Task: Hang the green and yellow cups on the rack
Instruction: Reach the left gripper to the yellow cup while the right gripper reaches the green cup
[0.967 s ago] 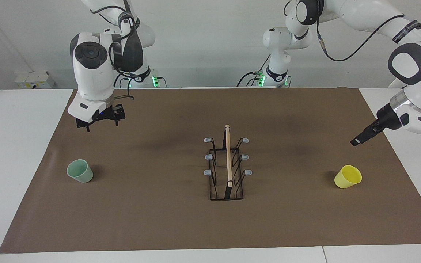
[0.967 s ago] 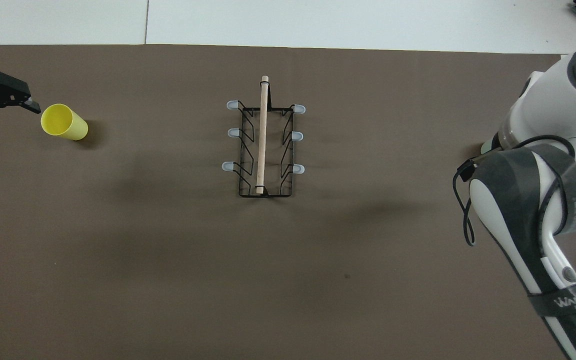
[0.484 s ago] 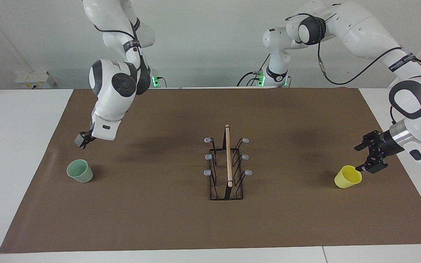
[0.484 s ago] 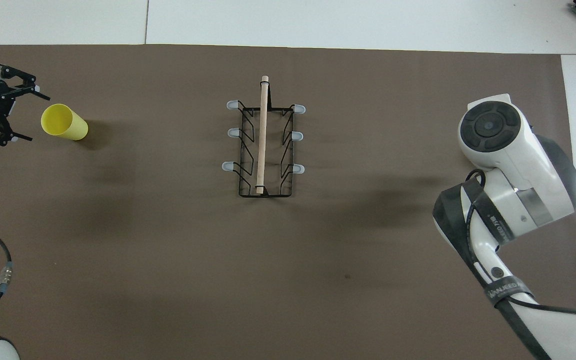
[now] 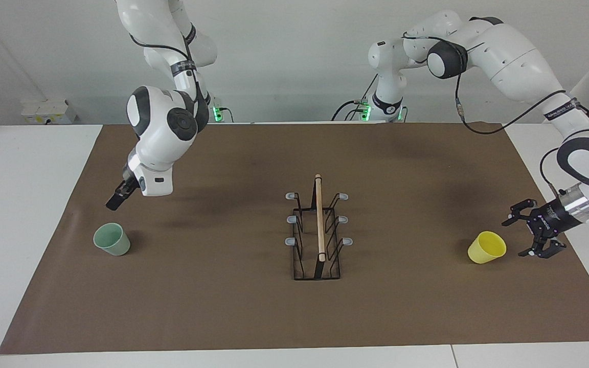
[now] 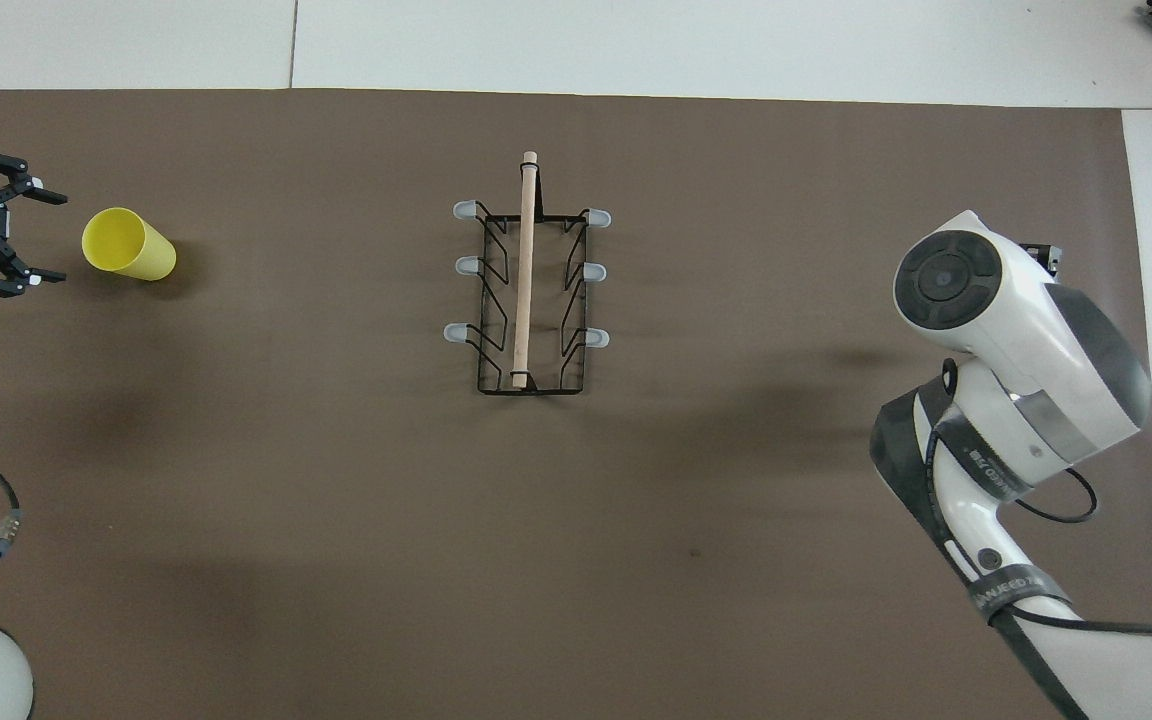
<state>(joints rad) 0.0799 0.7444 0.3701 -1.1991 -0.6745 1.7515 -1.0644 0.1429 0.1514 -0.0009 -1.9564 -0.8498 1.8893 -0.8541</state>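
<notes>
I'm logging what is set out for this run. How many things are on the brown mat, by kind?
Green cup: 1
Yellow cup: 1
Wire cup rack: 1
Total: 3, both cups standing on the mat, none on the rack.
</notes>
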